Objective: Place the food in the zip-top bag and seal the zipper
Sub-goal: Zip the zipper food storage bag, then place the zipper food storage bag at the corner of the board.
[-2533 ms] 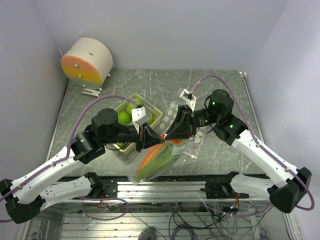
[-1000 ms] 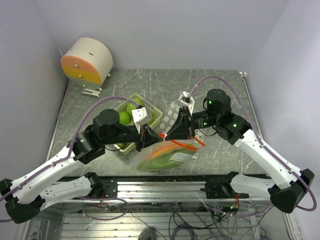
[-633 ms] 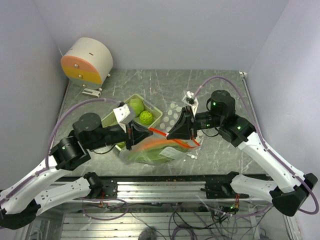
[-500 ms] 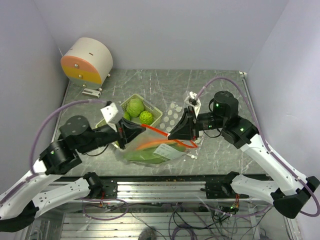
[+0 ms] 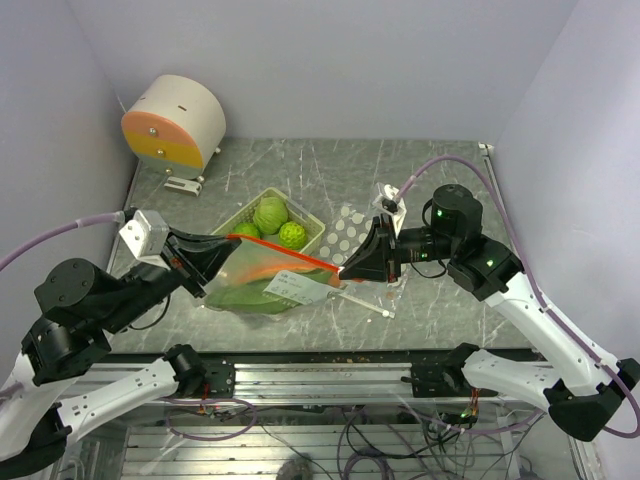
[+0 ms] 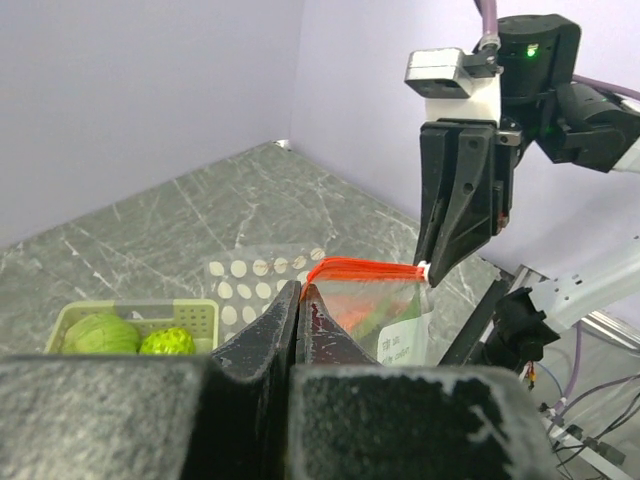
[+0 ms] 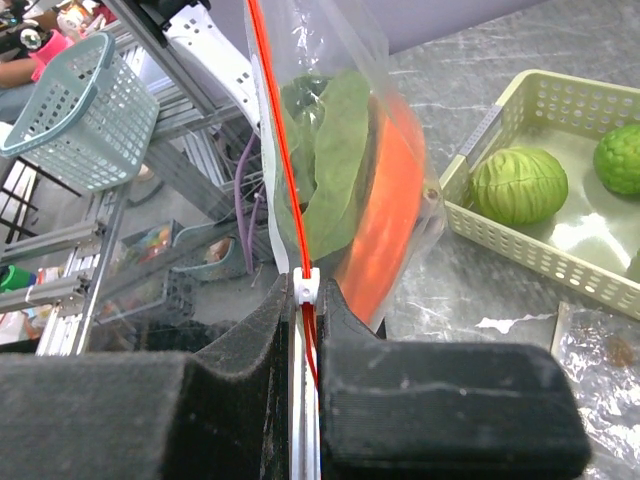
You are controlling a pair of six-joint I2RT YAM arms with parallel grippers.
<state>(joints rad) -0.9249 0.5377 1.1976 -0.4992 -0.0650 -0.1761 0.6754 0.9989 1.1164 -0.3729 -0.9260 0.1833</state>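
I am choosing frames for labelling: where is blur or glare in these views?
Top external: evenly lit, no strong glare. Left wrist: the left pincer is soft, the right pincer crisp. Right wrist: the carrot inside the zip-top bag is an orange blur; glare on the basket floor.

the top camera looks steeply down from high at the near edge over the whole table (image 5: 430, 180). each wrist camera sits tight against the bag (image 5: 262, 290), sighting along its zipper (image 5: 290, 258) from opposite ends; all three catch the basket (image 5: 318, 222).
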